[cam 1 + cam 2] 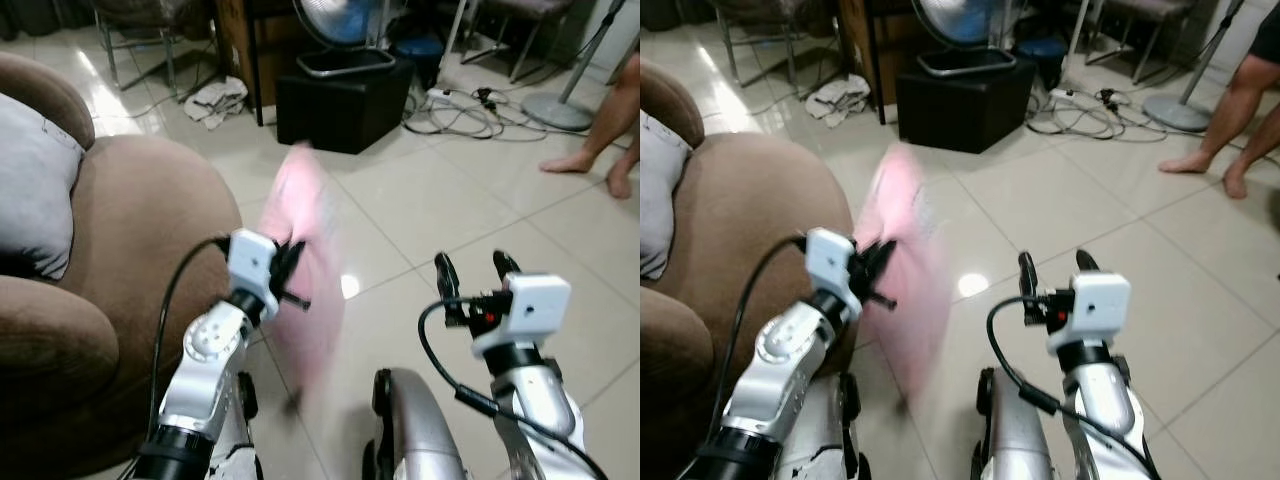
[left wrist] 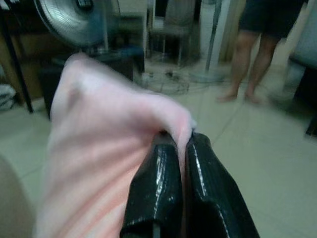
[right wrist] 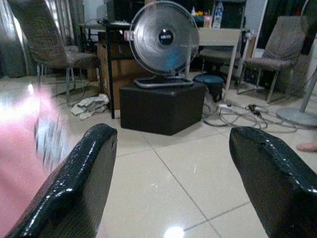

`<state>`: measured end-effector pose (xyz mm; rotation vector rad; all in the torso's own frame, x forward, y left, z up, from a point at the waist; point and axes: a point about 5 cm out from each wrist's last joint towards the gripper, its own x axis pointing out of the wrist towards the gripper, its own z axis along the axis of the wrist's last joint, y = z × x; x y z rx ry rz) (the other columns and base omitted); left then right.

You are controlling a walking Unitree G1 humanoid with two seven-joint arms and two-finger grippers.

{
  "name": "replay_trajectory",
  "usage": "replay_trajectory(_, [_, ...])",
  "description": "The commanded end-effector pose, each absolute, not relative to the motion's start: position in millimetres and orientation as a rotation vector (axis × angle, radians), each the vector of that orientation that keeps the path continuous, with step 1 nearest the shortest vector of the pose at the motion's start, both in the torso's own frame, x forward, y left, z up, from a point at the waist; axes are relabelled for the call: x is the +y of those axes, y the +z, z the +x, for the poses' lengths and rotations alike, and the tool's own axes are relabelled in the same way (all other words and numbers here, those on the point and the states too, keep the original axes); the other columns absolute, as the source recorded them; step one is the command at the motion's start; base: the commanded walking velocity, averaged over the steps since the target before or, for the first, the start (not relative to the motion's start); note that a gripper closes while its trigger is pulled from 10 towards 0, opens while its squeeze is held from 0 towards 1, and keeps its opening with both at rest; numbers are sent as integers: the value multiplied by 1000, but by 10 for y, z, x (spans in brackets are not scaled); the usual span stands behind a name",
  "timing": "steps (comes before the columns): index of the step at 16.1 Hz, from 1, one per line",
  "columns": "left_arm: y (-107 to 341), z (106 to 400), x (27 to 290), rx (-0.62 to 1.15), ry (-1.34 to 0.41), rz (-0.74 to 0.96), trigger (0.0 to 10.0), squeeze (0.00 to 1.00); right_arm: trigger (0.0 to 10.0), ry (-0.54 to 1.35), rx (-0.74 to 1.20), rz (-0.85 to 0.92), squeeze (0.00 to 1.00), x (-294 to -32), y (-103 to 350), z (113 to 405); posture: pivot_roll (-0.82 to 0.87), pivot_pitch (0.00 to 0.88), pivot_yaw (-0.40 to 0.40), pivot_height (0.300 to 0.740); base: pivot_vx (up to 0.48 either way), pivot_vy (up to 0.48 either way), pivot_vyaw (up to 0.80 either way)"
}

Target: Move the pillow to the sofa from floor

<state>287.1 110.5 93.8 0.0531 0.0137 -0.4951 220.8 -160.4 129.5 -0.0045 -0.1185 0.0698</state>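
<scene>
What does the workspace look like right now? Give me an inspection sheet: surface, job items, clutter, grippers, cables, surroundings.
Surface: glossy tiled floor, with a glare spot near the pillow.
Job's things: pink pillow lifted off the floor, motion-blurred, hanging beside the brown sofa; grey cushion on the sofa.
Clutter: crumpled cloth on the floor.
Grippers: left gripper shut on a pillow edge; right gripper open, holding nothing.
Cables: tangle on the floor by the black box.
Surroundings: fan on the box, chairs, a person's bare legs at the right.
</scene>
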Motion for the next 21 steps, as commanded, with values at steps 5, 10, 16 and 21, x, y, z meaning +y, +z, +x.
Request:
replay_trajectory(5, [1077, 2893, 958, -60, -533, 111, 10000, 0, 10000, 66, -86, -11, 0, -1661, 1219, 2282, 17, 0, -51, 679, 0, 0, 0])
replay_trajectory(10, [1144, 2907, 921, -105, -523, 115, 10000, 0, 10000, 51, -76, 1, 0, -1666, 1181, 2264, 15, 0, -41, 734, 0, 0, 0])
replay_trajectory(16, [1215, 2935, 914, -134, -513, 101, 10000, 0, 10000, 45, -78, 0, 0, -1666, 1177, 2250, 17, 0, -32, 740, 0, 0, 0])
replay_trajectory(21, [1253, 2934, 816, -158, -555, 125, 10000, 0, 10000, 7, -43, 7, 0, -1713, 1106, 2228, 12, 0, -26, 740, 0, 0, 0])
